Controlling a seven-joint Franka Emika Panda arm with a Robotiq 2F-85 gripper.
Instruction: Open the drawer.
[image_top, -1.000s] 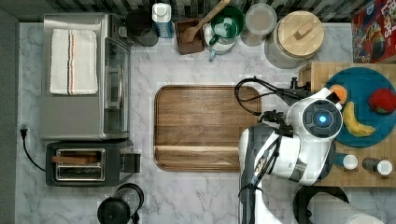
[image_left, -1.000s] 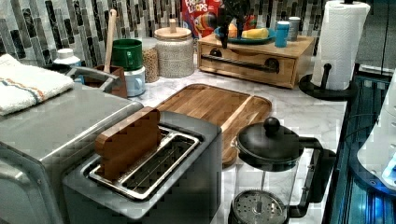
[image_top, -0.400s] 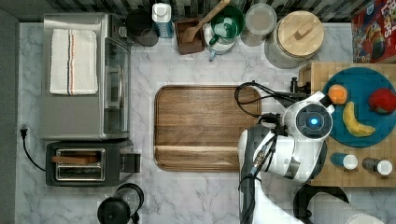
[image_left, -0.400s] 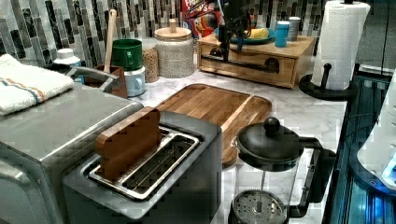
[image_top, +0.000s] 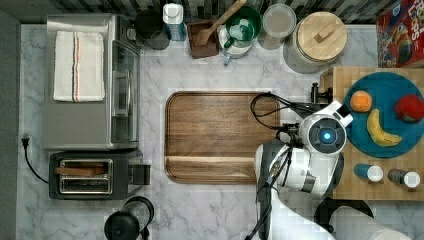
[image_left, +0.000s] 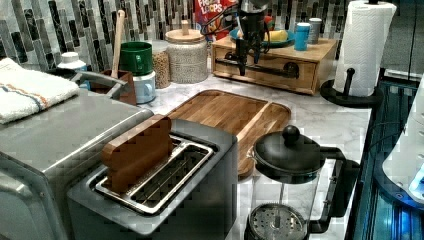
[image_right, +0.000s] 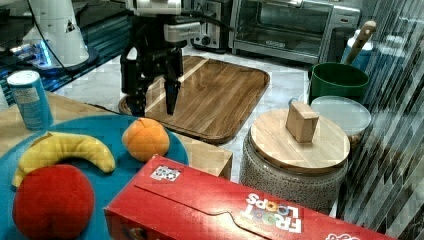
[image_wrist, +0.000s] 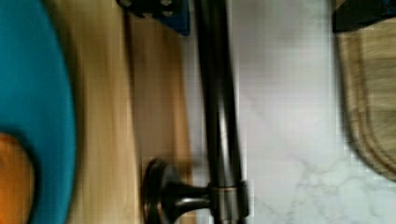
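Gripper (image_right: 155, 102): fingers spread apart, pointing down, nothing between them yet; in the left view it hangs at the drawer front, over the bar handle.
Why the gap: judged as a straddle. In the wrist view one fingertip (image_wrist: 156, 11) sits on the drawer side of the handle and the other on the counter side, so the bar runs through the opening, ready to be clamped.
Contact: none visible; fingers appear just clear of the bar.
Drawer (image_left: 272, 67): shallow light-wood unit under the wooden stand carrying the blue plate (image_top: 400, 85); sits on the marble counter (image_top: 210, 210), just beside the walnut cutting board (image_top: 220, 135). Looks fully shut.
Handle (image_wrist: 219, 102): long black bar, standing off the front on a round mount (image_wrist: 161, 196).
Long axis: bar lies level, along the drawer front, parallel to the near edge of the cutting board; in the top view this runs up and down.
Facing: drawer front faces the cutting board, toward the top view's left; pull would likely go that way, across the bar's length.
Plate load: orange (image_right: 146, 137), banana (image_right: 65, 150), red fruit (image_right: 52, 200); these ride on the stand's top, so a smooth pull seems wise.
Room to open: the cutting board lies near the front; clearance cannot be judged.
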